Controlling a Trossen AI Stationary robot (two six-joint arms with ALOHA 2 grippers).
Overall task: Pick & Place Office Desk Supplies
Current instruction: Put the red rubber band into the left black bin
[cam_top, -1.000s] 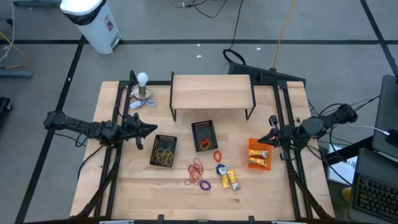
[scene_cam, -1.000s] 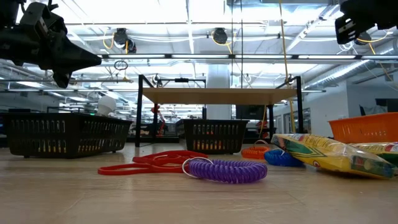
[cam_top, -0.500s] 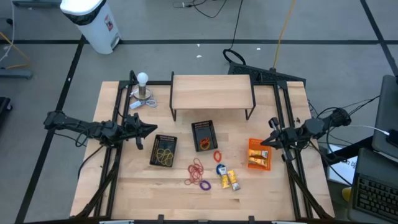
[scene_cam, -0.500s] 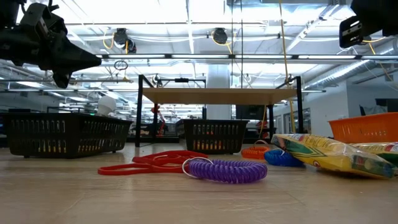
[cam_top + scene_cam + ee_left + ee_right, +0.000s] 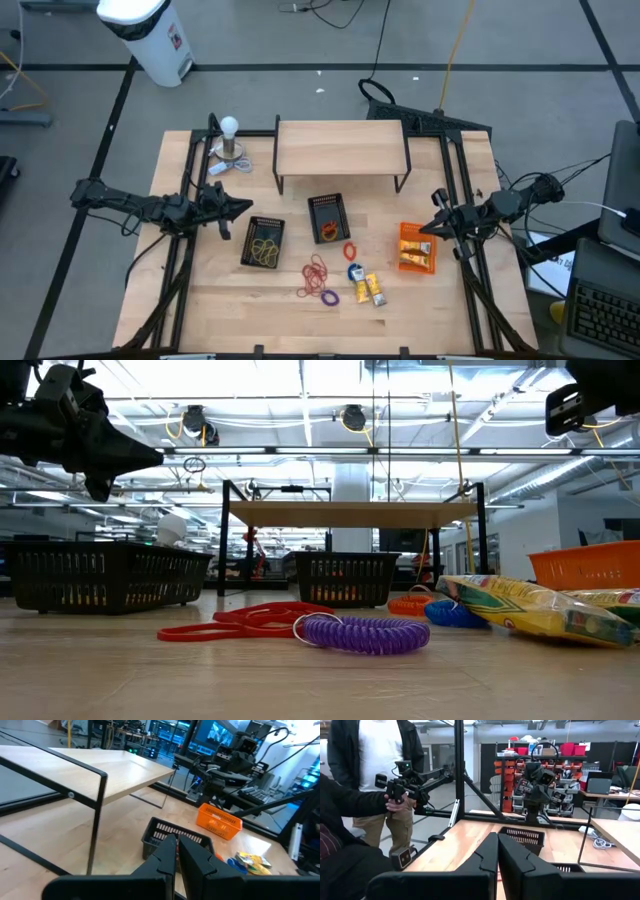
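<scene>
two black baskets (image 5: 263,241) | one orange bin (image 5: 416,247) | i see rubber bands (image 5: 317,272) and yellow packets (image 5: 368,289) loose mid-table, between and below left gripper (image 5: 244,208) and right gripper (image 5: 421,228), both pinched closed, empty

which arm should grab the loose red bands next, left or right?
Probably left. The left hand, shut and empty, hovers beside the black basket, near the red bands. The right hand, also shut, hovers by the orange bin, farther off.
</scene>
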